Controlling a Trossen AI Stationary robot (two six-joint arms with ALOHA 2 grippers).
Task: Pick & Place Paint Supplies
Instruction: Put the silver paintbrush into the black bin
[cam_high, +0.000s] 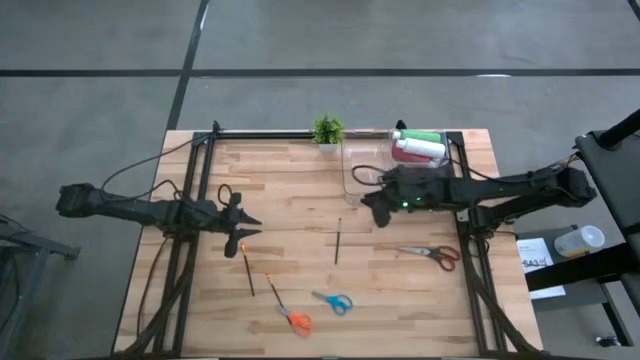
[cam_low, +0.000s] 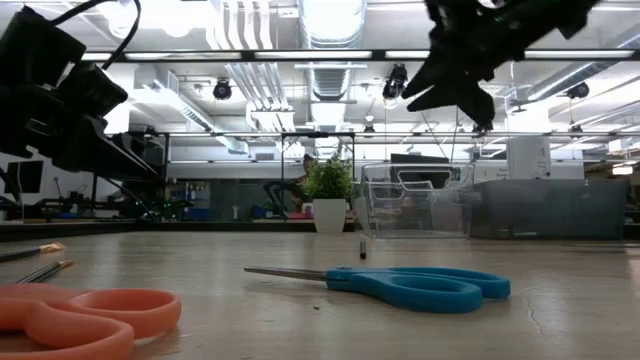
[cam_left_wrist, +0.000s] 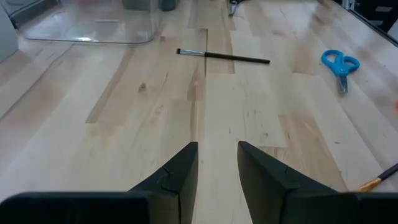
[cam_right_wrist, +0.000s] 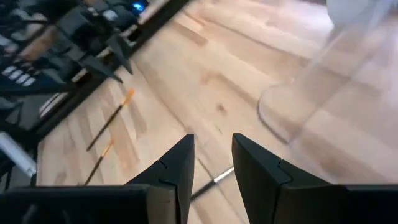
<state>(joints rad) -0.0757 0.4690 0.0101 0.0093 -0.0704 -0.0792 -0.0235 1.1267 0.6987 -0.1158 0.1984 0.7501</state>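
Your left fingers (cam_left_wrist: 217, 171) and right fingers (cam_right_wrist: 211, 165) are both parted with nothing between them, above the wooden desk (cam_high: 300, 190); three thin brushes (cam_high: 338, 241) lie ahead of them, and the bottles (cam_high: 418, 146) in the clear bin (cam_high: 352, 165) overlap, so no count.

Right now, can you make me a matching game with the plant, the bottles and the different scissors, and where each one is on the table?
Things:
1. potted plant
2. squeeze bottles
3. blue scissors
4. red scissors

Places:
A. near the table's right edge, below the right gripper
B. inside the clear bin
C. at the back edge, just left of the bin
D. near the front, beside the orange scissors

Pairs: 1-C, 2-B, 3-D, 4-A
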